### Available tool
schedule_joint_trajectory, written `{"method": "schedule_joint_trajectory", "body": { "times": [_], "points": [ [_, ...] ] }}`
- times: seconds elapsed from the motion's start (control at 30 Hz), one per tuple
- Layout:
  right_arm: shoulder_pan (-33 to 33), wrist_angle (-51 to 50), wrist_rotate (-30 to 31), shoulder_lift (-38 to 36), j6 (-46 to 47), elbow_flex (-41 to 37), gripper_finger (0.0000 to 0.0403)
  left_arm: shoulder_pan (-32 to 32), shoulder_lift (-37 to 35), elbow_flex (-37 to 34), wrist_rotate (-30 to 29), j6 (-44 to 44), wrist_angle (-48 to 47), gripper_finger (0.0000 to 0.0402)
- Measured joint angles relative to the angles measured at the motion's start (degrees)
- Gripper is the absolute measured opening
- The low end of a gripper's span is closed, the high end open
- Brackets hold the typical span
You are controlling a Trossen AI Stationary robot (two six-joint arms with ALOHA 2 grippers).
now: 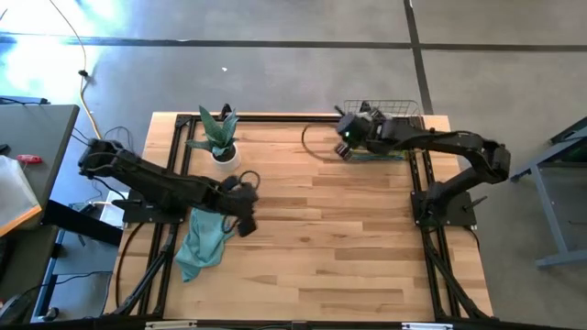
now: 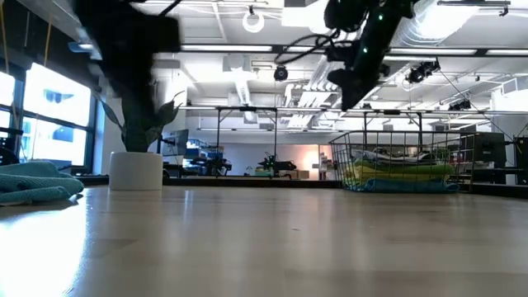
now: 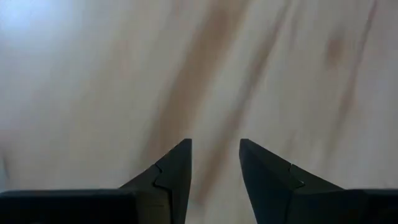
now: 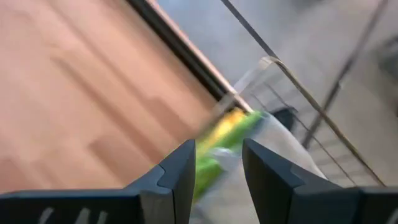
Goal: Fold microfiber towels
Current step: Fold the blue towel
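A teal-blue towel (image 1: 204, 241) lies crumpled on the table's left side; it also shows in the low view (image 2: 33, 181). My left gripper (image 1: 246, 220) hangs just right of it, open and empty over bare wood (image 3: 214, 143). A copper wire basket (image 1: 390, 115) stands at the far right and holds folded yellow, green and teal towels (image 2: 400, 173). My right gripper (image 1: 345, 145) is open and empty, raised beside the basket's left side; its wrist view (image 4: 217, 144) looks at yellow and green cloth (image 4: 227, 127) in the basket.
A potted plant (image 1: 220, 137) in a white pot (image 2: 136, 171) stands at the far left of the table. A black frame (image 1: 275, 117) runs along the table's edges. Bare wood (image 1: 339, 238) fills the middle and near side.
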Motion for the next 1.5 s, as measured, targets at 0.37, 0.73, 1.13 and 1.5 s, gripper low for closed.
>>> {"method": "schedule_joint_trajectory", "body": {
  "times": [0.37, 0.73, 1.13, 1.5],
  "points": [
    [16.06, 3.01, -0.08, 0.87, 1.26, -0.09, 0.0124, -6.28, -2.36, -1.42, 13.07, -26.88, -33.45, 0.0126],
    [28.82, 3.78, 0.57, 0.87, 1.57, -0.09, 0.0124, -8.2, -1.75, -14.2, 14.56, -37.37, -23.72, 0.0126],
    [42.59, 3.63, 4.78, 0.87, 10.72, -0.09, 0.0124, -6.24, 3.64, -17.72, 3.31, -25.14, 18.8, 0.0126],
    [46.57, 3.47, 11.05, 0.87, 18.88, -0.02, 0.0124, 1.31, 19.27, -11.14, 0.46, 11.22, 66.21, 0.0126]
  ]
}}
